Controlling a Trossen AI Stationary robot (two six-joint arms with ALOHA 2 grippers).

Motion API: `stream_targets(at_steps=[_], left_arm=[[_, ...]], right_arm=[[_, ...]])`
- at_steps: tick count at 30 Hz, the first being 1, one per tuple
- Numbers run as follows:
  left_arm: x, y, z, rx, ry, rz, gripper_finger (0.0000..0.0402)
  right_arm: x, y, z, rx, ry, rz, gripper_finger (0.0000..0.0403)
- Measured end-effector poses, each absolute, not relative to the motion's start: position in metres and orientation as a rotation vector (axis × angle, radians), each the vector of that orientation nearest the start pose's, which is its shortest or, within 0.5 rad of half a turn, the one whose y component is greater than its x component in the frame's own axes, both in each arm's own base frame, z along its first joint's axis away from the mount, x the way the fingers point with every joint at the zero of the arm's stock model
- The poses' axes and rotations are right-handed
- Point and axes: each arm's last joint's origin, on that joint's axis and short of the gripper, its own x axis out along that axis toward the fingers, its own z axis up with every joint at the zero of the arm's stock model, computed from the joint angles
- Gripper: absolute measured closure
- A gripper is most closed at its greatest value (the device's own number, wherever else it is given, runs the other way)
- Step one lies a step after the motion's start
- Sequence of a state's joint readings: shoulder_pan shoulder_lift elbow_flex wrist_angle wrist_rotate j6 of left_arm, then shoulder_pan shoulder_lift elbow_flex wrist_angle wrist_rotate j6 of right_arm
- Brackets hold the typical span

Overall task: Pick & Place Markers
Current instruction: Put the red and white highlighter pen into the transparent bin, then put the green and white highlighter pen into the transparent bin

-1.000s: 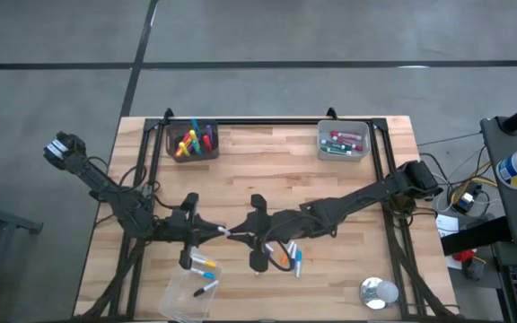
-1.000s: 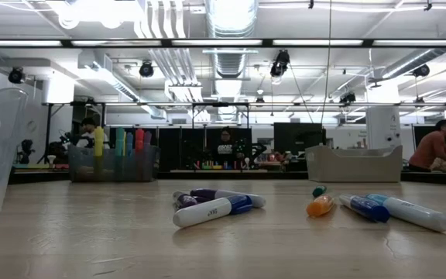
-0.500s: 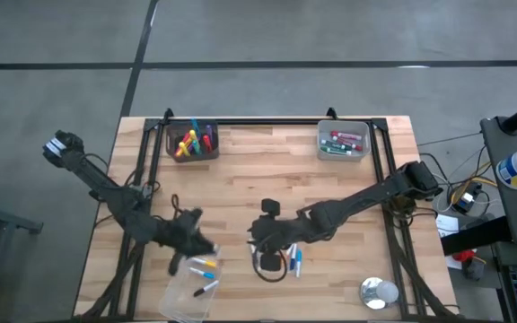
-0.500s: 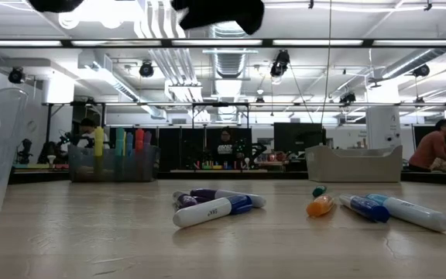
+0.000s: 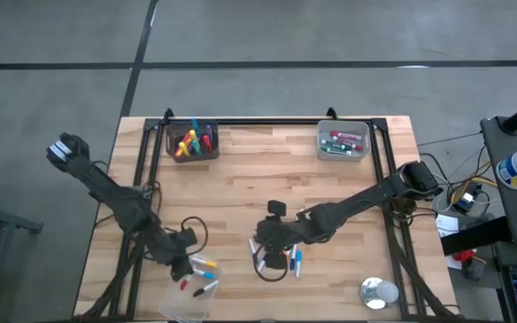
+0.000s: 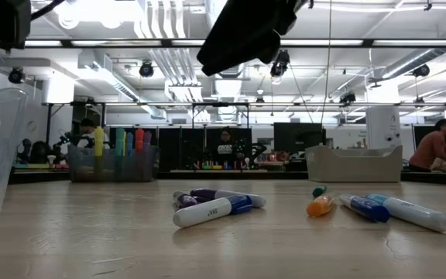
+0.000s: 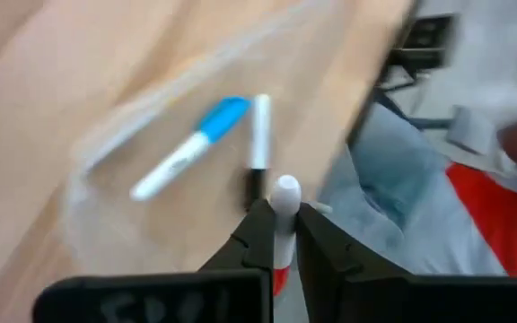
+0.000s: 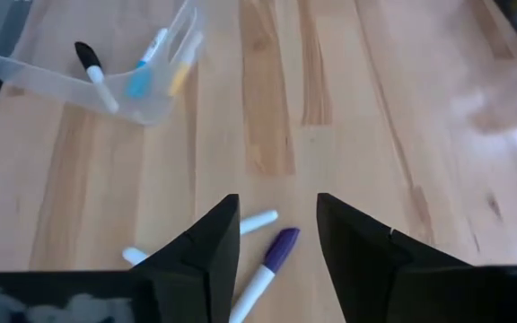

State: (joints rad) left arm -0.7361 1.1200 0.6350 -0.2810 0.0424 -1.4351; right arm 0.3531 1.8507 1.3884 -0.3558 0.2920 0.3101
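1. Fingers of the left gripper pinch a white-and-red marker, now carried from table centre to the clear bin at 7 o'clock.
2. Right gripper has opened above the loose markers, empty.

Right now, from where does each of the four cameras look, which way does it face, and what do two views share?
High: above, straight down; both arms, left pincer over the clear bin.
Low: at table height, level toward the room; dark arm parts at top.
Left wrist: down onto the bin; its fingers hold a white marker.
Right wrist: down past open fingers at a purple marker.
Shared: both wrist views show the bin's blue marker.
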Motion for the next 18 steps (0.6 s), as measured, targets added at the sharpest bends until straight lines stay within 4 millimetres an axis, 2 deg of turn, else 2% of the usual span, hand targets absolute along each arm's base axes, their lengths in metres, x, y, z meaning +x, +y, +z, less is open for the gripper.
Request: stream_targets(at_steps=[3,7,13,18], left_arm=[[0.164,-0.15,0.205,-1.045,1.115,-0.013,0.0367],[0.169,-0.153,0.197,-1.04,1.134,0.016,0.0332],[0.171,-0.156,0.201,-1.037,1.114,-0.06,0.0267],[0.172,-0.158,0.21,-0.968,1.031,-0.17,0.0253]], right_arm=[[0.381,0.132,0.229,0.044,0.781,-0.069,0.0265],[0.381,0.132,0.229,0.046,0.782,-0.07,0.0271],[0.381,0.132,0.229,0.047,0.783,-0.07,0.0275],[0.377,0.13,0.225,0.053,0.83,-0.09,0.0271]])
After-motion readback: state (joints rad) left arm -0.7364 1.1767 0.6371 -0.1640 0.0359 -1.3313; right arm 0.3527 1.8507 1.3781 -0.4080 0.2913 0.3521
